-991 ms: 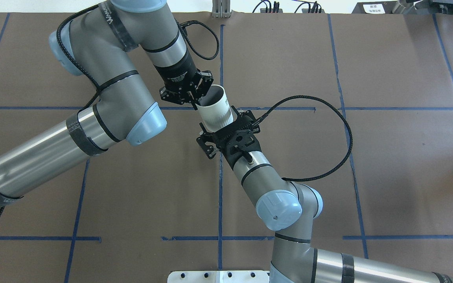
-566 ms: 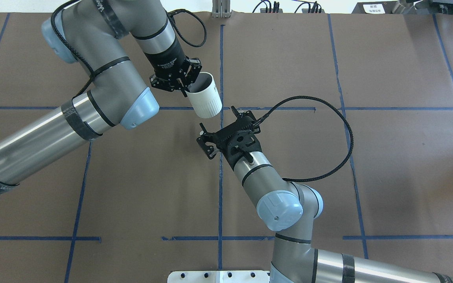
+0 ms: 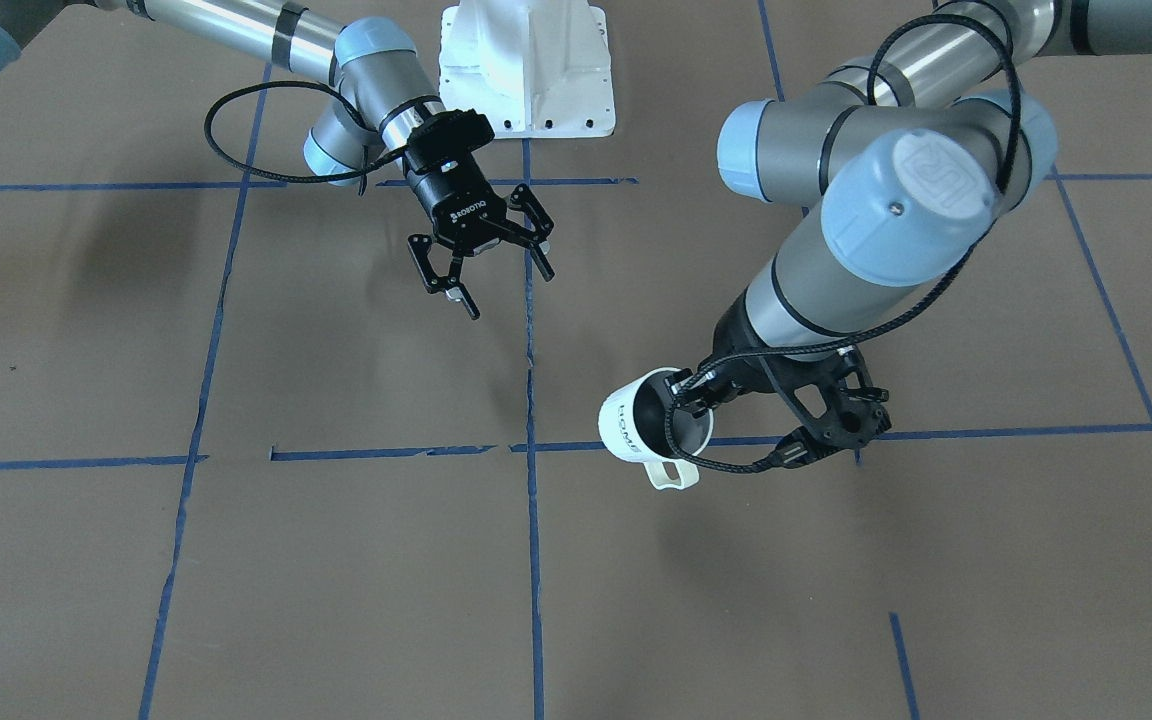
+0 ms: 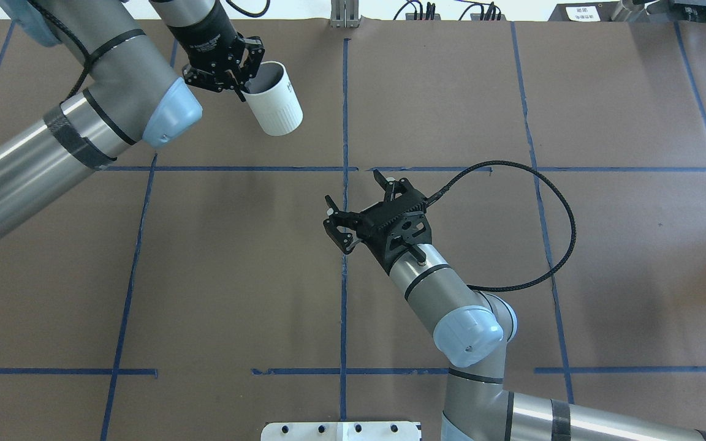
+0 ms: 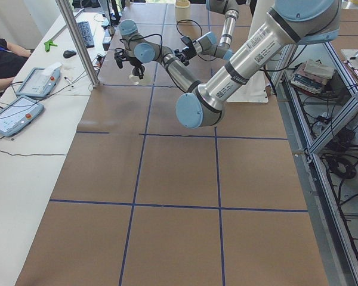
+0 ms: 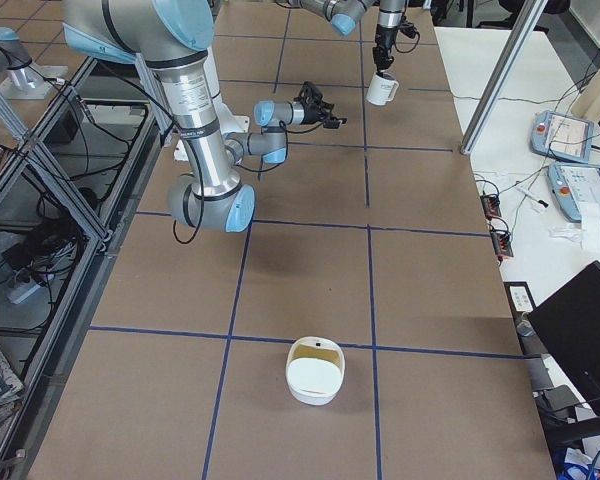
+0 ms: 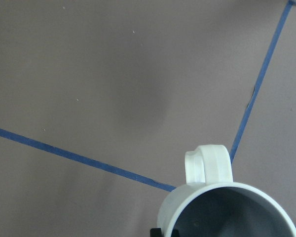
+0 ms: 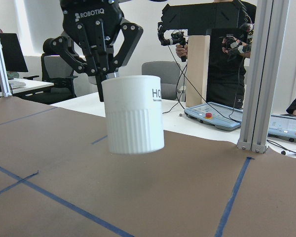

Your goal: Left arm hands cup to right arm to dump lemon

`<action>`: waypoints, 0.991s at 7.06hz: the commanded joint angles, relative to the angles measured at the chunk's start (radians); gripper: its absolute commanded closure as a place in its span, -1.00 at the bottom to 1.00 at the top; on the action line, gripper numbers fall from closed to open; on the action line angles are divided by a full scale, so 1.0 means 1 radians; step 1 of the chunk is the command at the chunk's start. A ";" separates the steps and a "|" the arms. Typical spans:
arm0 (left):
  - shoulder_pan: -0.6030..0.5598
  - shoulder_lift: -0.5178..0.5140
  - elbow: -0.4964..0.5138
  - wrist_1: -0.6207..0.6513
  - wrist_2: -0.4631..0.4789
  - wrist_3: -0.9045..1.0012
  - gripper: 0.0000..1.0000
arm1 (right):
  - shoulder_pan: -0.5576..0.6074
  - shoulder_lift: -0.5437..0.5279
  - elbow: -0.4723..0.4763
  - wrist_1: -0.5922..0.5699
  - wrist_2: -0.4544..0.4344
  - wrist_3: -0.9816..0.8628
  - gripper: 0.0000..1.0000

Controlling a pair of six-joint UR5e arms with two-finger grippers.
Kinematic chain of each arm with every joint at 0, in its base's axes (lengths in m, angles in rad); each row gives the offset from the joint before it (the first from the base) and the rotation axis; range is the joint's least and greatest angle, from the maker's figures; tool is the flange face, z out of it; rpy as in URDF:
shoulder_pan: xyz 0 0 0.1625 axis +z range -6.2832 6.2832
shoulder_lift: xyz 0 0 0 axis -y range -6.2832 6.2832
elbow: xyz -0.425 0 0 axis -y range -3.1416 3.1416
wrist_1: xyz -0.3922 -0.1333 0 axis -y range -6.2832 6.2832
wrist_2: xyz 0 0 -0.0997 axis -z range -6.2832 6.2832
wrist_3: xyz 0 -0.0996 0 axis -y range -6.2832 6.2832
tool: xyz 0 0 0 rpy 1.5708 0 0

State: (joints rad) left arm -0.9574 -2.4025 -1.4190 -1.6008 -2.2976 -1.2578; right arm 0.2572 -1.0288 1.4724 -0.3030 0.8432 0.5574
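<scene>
**A:** What does the left gripper (image 4: 244,82) have?

**B:** It pinches the wall of the cup (image 4: 274,101) at the rim, with one finger inside the grey mouth and one outside. The cup hangs clear of the counter (image 4: 604,275), close to upright. In the left wrist view its cream handle (image 7: 209,163) points to 12 o'clock.

**A:** And the right gripper?

**B:** The right gripper (image 4: 356,195) is spread wide with nothing between its fingers, over the middle of the counter. Seen from overhead, the cup is at 11 o'clock from it, well apart.

**A:** What about the surface?

**B:** It is brown paper, cut into large squares by blue tape lines (image 4: 344,306), some of them broken or ragged. A white base plate (image 4: 341,430) sits at the 6 o'clock edge in the overhead view. Towards the robot's right end a white bowl (image 6: 315,372) stands alone, just beside a tape line. There is a yellowish spot inside it, at its far rim, too small to tell what it is.

**A:** And the room?

**B:** Past the counter's 12 o'clock side runs a white side table (image 6: 500,120). It carries pendants (image 8: 214,117) with red buttons, and an aluminium post (image 8: 264,74) rises at its edge. Behind it are a grey office chair (image 8: 160,74) and a person in dark clothes (image 8: 227,74). On the robot's own side, metal framing (image 6: 30,180) holds loose cables.
</scene>
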 commanded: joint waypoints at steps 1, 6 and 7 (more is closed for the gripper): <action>-0.081 0.109 -0.036 0.005 -0.044 0.131 1.00 | 0.010 -0.005 0.028 -0.002 0.011 -0.001 -1.00; -0.181 0.454 -0.381 0.012 0.036 0.391 1.00 | 0.290 0.007 0.149 -0.570 0.429 0.067 -1.00; -0.176 0.549 -0.470 0.010 0.082 0.428 1.00 | 0.385 0.001 0.155 -0.662 0.599 0.108 -1.00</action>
State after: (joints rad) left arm -1.1349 -1.9564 -1.7915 -1.5896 -2.2631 -0.8852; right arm 0.5330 -1.0240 1.6109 -0.8418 1.2566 0.6307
